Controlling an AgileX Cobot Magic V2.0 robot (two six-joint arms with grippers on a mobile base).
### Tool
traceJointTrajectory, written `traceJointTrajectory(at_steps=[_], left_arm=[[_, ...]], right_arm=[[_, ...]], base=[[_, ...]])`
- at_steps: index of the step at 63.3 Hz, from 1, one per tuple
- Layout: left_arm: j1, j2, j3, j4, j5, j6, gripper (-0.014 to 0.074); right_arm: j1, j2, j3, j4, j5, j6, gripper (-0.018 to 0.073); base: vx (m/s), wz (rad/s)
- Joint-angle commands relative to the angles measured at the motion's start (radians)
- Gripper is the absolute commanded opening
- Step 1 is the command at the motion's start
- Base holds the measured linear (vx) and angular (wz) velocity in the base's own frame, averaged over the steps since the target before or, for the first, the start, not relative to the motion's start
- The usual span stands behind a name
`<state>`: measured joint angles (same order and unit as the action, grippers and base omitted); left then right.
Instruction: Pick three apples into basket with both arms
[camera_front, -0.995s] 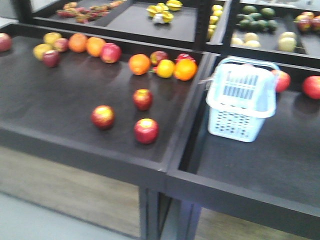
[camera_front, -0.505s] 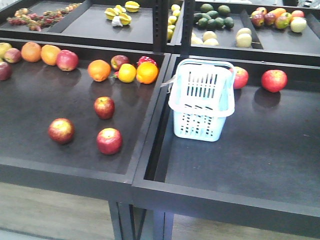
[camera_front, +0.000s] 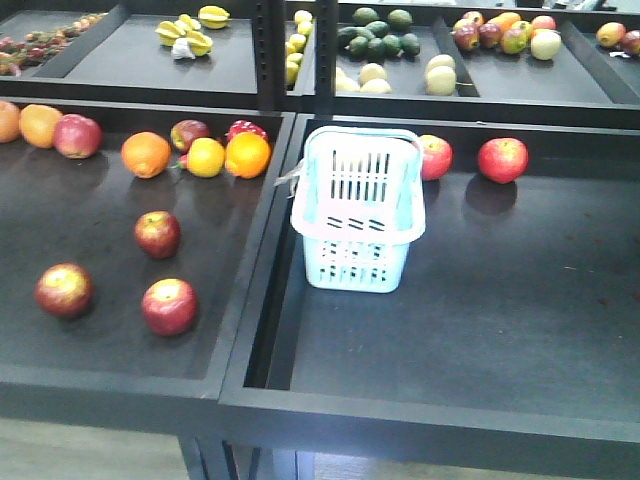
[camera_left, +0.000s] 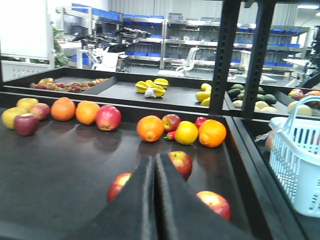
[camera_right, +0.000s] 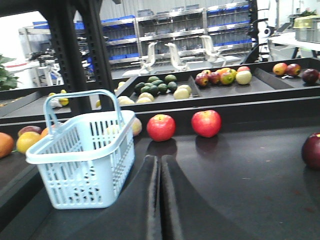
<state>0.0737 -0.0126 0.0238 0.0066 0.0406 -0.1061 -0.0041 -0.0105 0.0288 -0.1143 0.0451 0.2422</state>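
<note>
The left end effector (camera_left: 154, 161) has its two dark fingers pressed together with nothing between them, and the right end effector (camera_right: 159, 161) is closed and empty in the same way. Just beyond the left fingers lie the three apples (camera_left: 181, 164): one straight ahead, one to the near left partly hidden by the fingers, and one to the near right, all loose on the left worktop (camera_front: 60, 200). Beyond the right fingers, ahead and to the left, the basket (camera_right: 85, 170) stands upright on the right worktop (camera_front: 450, 320), with no apple showing inside it. Over the last second the front view has slid sideways, so the basket has come from the right part of the picture to near its middle and the apples have drifted toward the left edge, while apples and basket keep the same places relative to each other. I judge that the rig was settling in front of both worktops and that no picking has begun. Oranges (camera_front: 146, 154) sit farther back, behind the apples
</note>
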Motion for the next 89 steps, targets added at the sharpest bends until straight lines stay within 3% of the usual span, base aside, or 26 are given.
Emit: traceJointTrajectory(at_steps=[1,89], left_arm=[[-0.005,-0.014,0.024,-0.007,-0.08,-0.002,-0.0006],[-0.005,-0.014,0.024,-0.007,-0.08,-0.002,-0.0006]], right_arm=[[-0.005,-0.011,0.014,-0.011,-0.074,-0.005,-0.0001],[-0.005,-0.011,0.014,-0.011,-0.073,-0.005,-0.0001]], base=[[0.09,-0.16],[0.08,-0.1]])
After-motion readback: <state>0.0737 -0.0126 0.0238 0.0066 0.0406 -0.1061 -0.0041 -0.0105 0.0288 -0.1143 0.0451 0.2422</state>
